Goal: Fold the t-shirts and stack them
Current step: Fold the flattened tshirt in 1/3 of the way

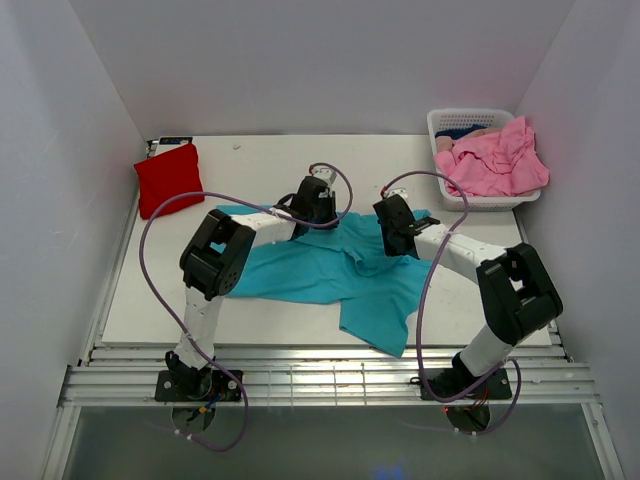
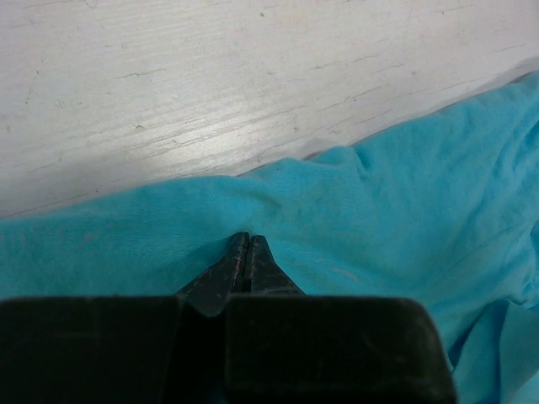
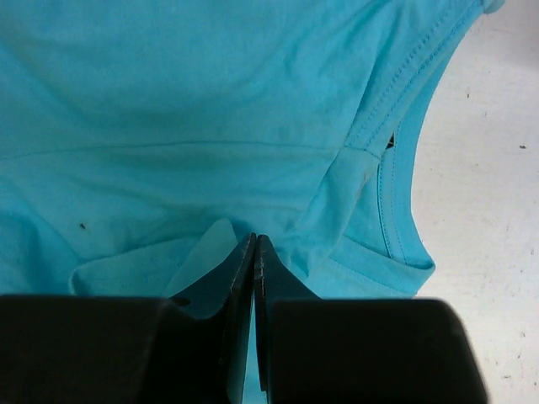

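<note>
Left gripper (image 2: 248,244) fills the bottom of its own view, jaws pressed together, tips sunk into the teal shirt (image 1: 330,270) just inside the cloth's far edge; whether any cloth sits between them cannot be told. Right gripper (image 3: 254,244) is likewise closed, and a small ridge of teal rises at its tips, so it looks pinched on the shirt, close to a stitched opening that may be the neck or a sleeve hole

That shirt lies rumpled in the middle of the table (image 1: 270,160), between the two arms, one part trailing toward the near edge. A red shirt (image 1: 168,177) lies folded at the far left corner, well apart. Pink shirts (image 1: 495,160) are heaped in the basket (image 1: 470,118) at the far right

My reading is that the step is taking hold of the far edge for spreading or a first fold. To do it well:
- check the left hold with a slight lift before trusting it
- raise both sides together and level, or the cloth will skew
- draw the hands apart only until the edge is straight
- keep clear of the stitched opening, which could stretch or slip
- mind the trailing part near the table's edge
</note>
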{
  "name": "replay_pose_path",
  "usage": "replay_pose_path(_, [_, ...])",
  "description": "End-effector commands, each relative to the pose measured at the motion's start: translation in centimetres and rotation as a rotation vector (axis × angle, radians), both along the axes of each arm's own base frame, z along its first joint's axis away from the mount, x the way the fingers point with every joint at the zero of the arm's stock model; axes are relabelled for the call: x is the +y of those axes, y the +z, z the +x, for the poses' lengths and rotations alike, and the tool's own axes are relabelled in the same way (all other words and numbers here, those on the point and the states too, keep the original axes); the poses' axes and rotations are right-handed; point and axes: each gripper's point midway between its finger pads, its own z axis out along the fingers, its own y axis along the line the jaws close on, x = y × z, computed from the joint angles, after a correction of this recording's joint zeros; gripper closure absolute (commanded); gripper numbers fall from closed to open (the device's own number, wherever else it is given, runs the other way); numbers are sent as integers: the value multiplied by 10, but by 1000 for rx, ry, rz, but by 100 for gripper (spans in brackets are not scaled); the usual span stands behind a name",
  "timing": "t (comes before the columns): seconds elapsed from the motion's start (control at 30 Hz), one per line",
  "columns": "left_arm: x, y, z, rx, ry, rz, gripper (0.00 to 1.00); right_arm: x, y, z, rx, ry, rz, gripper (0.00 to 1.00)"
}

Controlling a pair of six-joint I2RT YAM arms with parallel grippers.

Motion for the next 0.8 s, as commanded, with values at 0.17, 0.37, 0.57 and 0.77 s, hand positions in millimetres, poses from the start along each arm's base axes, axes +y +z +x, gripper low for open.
replay_pose_path(0.17, [1, 40, 5, -71, 7, -25, 100, 5, 8, 27, -90, -27, 9, 92])
replay_pose_path(0.37, [1, 41, 4, -73, 5, -28, 100, 3, 0, 35, -85, -32, -5, 92])
replay_pose_path(0.57, [2, 43, 6, -78, 13, -20, 100, 11, -12, 26, -20, -7, 32, 92])
replay_pose_path(0.77, [2, 42, 6, -76, 14, -17, 100, 10, -12, 2, 33, 29, 60, 92])
